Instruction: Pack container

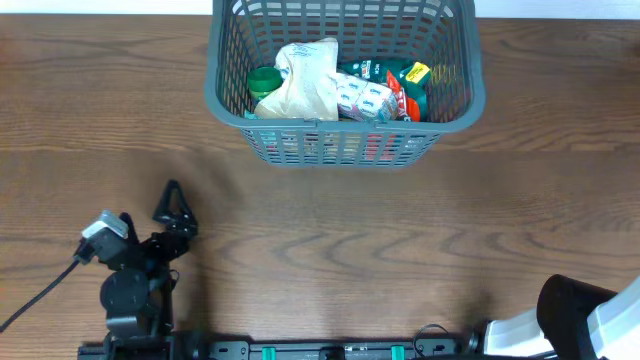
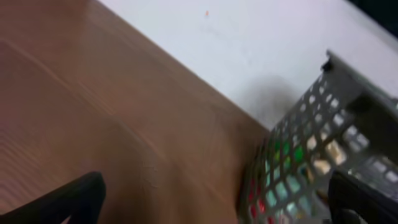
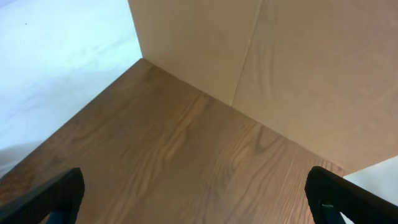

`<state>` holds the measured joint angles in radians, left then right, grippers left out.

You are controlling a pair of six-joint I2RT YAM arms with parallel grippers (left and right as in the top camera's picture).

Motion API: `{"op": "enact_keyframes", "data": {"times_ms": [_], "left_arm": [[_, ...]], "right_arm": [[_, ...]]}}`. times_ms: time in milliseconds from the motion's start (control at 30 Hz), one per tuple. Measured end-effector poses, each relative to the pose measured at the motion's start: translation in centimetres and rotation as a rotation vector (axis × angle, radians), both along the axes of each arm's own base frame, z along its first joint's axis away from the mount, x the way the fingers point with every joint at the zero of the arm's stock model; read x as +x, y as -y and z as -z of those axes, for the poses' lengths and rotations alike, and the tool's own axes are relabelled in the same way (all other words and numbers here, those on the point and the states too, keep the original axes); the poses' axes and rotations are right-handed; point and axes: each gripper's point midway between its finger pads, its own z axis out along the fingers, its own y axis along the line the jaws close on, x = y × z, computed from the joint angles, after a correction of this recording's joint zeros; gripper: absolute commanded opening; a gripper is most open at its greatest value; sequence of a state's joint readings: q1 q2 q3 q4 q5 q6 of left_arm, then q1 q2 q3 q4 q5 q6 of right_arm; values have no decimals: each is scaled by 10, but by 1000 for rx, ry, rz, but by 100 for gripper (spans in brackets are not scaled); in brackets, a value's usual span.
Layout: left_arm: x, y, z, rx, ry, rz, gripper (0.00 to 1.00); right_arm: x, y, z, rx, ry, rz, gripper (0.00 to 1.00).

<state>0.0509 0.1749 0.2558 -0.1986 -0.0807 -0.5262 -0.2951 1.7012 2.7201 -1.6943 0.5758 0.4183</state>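
Note:
The container [image 1: 345,142] is a large grey lattice basket at the far middle of the wooden table. Inside it lie a green-lidded item [image 1: 264,80], a crumpled beige bag [image 1: 305,82] and red, green and white packets [image 1: 385,92]. My left gripper [image 1: 173,200] sits at the near left, well short of the basket. In the left wrist view the left gripper [image 2: 211,202] is open with bare wood between its fingers, and the basket's corner [image 2: 311,155] is at the right. My right gripper [image 3: 199,199] is open over bare wood, with nothing between its fingers.
The right arm [image 1: 590,318] rests at the near right corner of the table. In the right wrist view a beige board wall [image 3: 280,74] stands behind the table edge, with a white surface [image 3: 56,56] to its left.

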Motion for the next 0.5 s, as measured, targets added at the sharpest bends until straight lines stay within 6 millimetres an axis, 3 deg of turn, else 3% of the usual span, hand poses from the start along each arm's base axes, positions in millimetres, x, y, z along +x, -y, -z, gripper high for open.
{"op": "enact_keyframes", "data": {"times_ms": [100,367,500], "left_arm": [[1,4,12,9,-25,26,99],[0,10,12,94,-22,80,99],[0,15,25,117,-37,115,99]], "right_arm": [[0,0,0,0,0,0,99],[0,0,0,0,0,0,99],[0,0,0,0,0,0,99]]}}
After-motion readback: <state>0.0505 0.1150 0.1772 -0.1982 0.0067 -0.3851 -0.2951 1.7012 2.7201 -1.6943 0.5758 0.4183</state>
